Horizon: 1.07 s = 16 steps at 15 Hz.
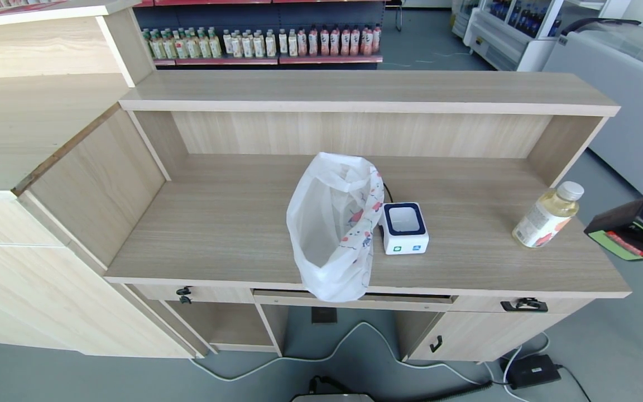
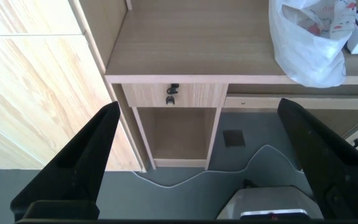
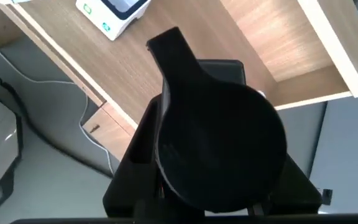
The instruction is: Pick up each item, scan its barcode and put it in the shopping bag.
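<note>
Dark item in right hand [image 3: 174, 53] hides much of the counter [image 3: 61, 65]; scanner [image 3: 114, 15] cut off.

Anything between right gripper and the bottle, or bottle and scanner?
Only the dark item held in the right gripper. The right gripper sits just right of the bottle, the held item between. Bare counter runs from the bottle to the scanner. The shopping bag stands left of the scanner.

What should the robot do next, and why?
Probably bring the dark item in the right gripper over to the scanner, then to the bag: it is already held, while the scanner and the open bag wait.
</note>
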### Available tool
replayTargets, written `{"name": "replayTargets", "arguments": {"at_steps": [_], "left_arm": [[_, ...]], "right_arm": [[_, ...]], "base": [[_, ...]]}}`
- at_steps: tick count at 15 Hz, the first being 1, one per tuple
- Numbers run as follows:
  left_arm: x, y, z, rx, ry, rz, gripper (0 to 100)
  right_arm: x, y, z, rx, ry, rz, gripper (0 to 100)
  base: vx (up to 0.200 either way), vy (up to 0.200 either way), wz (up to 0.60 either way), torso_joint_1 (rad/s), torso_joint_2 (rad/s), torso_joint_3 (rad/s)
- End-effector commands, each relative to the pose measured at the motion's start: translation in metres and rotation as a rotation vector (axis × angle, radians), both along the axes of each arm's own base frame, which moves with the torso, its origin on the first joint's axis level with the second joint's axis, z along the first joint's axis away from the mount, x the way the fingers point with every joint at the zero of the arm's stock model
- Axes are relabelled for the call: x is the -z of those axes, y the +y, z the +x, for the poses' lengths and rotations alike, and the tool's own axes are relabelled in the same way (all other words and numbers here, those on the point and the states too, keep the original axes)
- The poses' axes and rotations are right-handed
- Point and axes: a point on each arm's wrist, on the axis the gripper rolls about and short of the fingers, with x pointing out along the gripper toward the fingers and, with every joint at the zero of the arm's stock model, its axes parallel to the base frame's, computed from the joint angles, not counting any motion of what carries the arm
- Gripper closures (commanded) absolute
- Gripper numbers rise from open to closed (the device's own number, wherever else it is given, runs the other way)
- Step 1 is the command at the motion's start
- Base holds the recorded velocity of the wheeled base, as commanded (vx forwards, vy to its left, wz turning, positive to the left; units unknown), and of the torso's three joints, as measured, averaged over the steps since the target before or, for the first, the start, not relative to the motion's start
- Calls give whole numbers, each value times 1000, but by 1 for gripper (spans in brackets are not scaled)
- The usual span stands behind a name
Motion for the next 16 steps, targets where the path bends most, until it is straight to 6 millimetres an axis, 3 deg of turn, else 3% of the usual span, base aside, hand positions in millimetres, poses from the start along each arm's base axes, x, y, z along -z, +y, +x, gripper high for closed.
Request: {"name": "replayTargets", "arguments": {"at_steps": [1,3,5,6,7,8,12,16], "left_arm": [[0,0,0,0,0,0,0],[0,0,0,0,0,0,0],[0,0,0,0,0,0,0],[0,0,0,0,0,0,0],[0,0,0,0,0,0,0],[0,0,0,0,0,0,0],[0,0,0,0,-2,0,0],[0,0,0,0,-2,0,0]], "right_arm": [[-3,-2,9,15,14,54,100],[-13,-1,34,110,21,221,100],[-24,10,72,122,89,542,100],[-25,9,100,155,150,702,100],[-21,7,111,172,179,757,100],[-8,3,137,242,269,940,100],[22,0,163,378,401,1215,100],[50,0,176,430,488,1234,100]], "base": [[0,0,600,2,7,2],[0,0,600,5,7,2],[0,0,300,4,4,4],[0,0,0,0,0,0],[0,0,0,0,0,0],[0,0,0,0,0,0],[0,0,0,0,0,0],[0,0,0,0,0,0]]}}
